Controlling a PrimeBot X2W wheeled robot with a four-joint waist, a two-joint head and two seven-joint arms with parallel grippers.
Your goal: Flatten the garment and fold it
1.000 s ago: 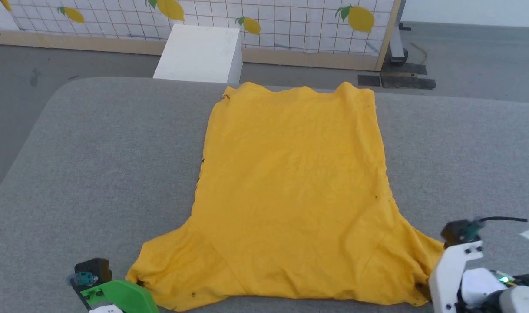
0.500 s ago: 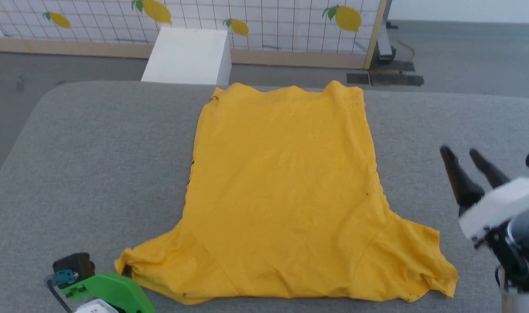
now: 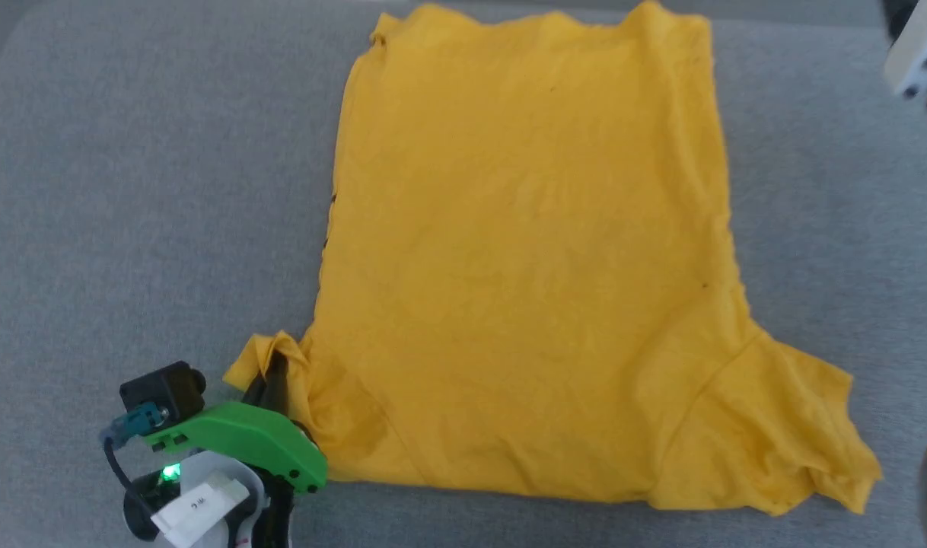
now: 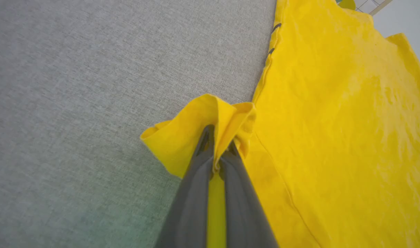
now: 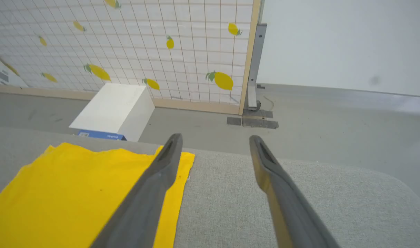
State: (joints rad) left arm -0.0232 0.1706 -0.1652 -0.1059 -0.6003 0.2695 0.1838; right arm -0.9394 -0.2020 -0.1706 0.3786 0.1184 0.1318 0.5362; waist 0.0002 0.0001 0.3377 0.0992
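Nearest, at about 7 o'clock in the head view, the left gripper (image 3: 275, 374) is seen clamped on the garment (image 3: 524, 251). Its two dark fingers (image 4: 196, 179) are pressed together on a bunched fold of the left sleeve, which is raised and crumpled above the grey padded table (image 3: 129, 190). In the left wrist view a strip of yellow cloth is caught between the fingers. The rest of the mustard-yellow shirt is spread flat in the middle of the table, plain side up, with the sleeves nearest and the hem towards 12 o'clock. The other sleeve is laid out at 5 o'clock, its edge slightly rumpled. Further off, the right gripper (image 5: 215, 141) is held over the table just beside the hem corner, with its fingers spread wide apart and nothing between them. Beyond the table's far edge, at about 10 o'clock in the right wrist view, a white box (image 5: 113, 110) is set on the grey floor (image 5: 203, 127). Behind it a gridded screen printed with lemons (image 5: 134, 51) is stood.
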